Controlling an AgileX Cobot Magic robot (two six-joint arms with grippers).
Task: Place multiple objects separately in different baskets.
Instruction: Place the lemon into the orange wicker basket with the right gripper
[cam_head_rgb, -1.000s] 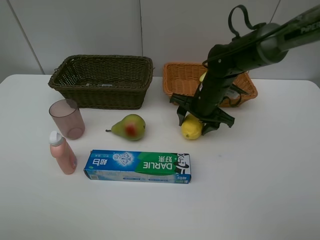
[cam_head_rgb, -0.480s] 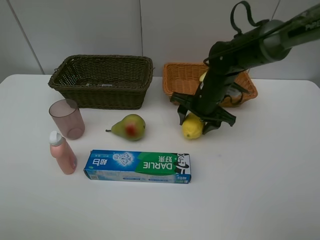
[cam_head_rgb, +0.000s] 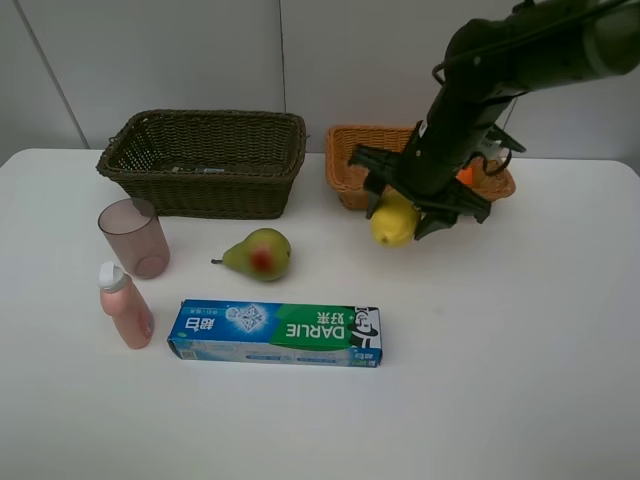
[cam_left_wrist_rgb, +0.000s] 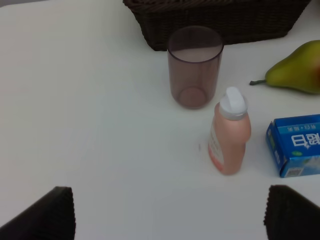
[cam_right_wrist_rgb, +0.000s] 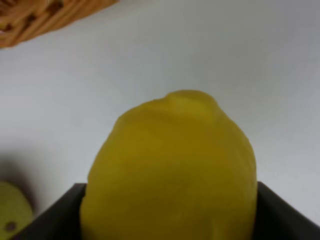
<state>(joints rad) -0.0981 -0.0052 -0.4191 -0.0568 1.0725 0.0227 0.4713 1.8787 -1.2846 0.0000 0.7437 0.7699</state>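
The two black fingers (cam_right_wrist_rgb: 55, 215) of the right gripper (cam_head_rgb: 405, 212) are clamped on the yellow lemon (cam_head_rgb: 394, 220), one on each side of it. In the right wrist view the lemon (cam_right_wrist_rgb: 170, 170) fills the lower middle of the frame, and only the dark inner edges of the fingers show beside it. The gripper points down at the white table (cam_head_rgb: 500, 350). The right arm slopes up and to the right from it, out of the frame.

The lemon hangs just in front of the near wall of the light orange-tan woven basket (cam_head_rgb: 350, 165), outside it. The arm hides most of that basket's inside. A bright orange patch (cam_head_rgb: 463, 176) behind the arm may be the orange fruit.

The left gripper (cam_left_wrist_rgb: 167, 220) stands wide apart with nothing between its fingertips, which are cut off at the frame's edge. It hangs over bare table near the pink white-capped bottle (cam_head_rgb: 124, 305).

The translucent mauve cup (cam_head_rgb: 134, 236) stands just behind the bottle. The dark brown woven basket (cam_head_rgb: 205, 160) lies beyond the cup. The green-red pear (cam_head_rgb: 260, 254) lies near the middle of the table, and the blue-green DARLIE toothpaste box (cam_head_rgb: 275, 333) lies nearer.
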